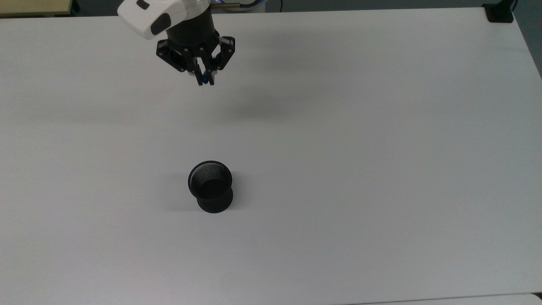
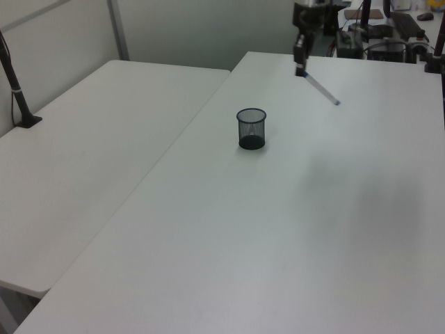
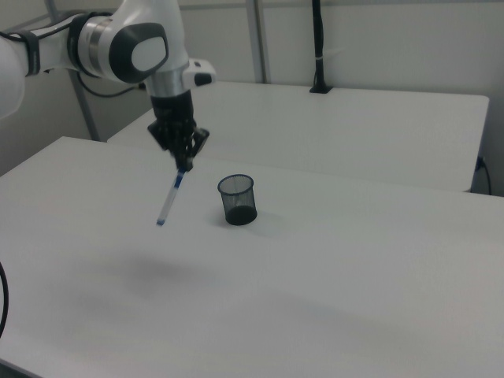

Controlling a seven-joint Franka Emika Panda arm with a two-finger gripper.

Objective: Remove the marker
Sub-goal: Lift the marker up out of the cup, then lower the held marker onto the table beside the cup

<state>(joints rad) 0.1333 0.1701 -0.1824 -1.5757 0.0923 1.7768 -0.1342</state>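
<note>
Two white tables (image 3: 378,260) abut — jaws pinch the marker (image 3: 171,200) aloft.

Black mesh cup (image 1: 210,186) — upright on white table (image 1: 381,169). Second white table (image 2: 83,160) alongside — black post (image 2: 14,83) on it.

A white, rounded-shell robot arm (image 3: 118,39) with dark grey joint bands ends in a silver metal collar, a black cylindrical wrist and a black two-finger gripper (image 1: 205,78) of screw-dotted linkages. A white oblong box with black patches (image 1: 148,17) sits beside the collar.
</note>
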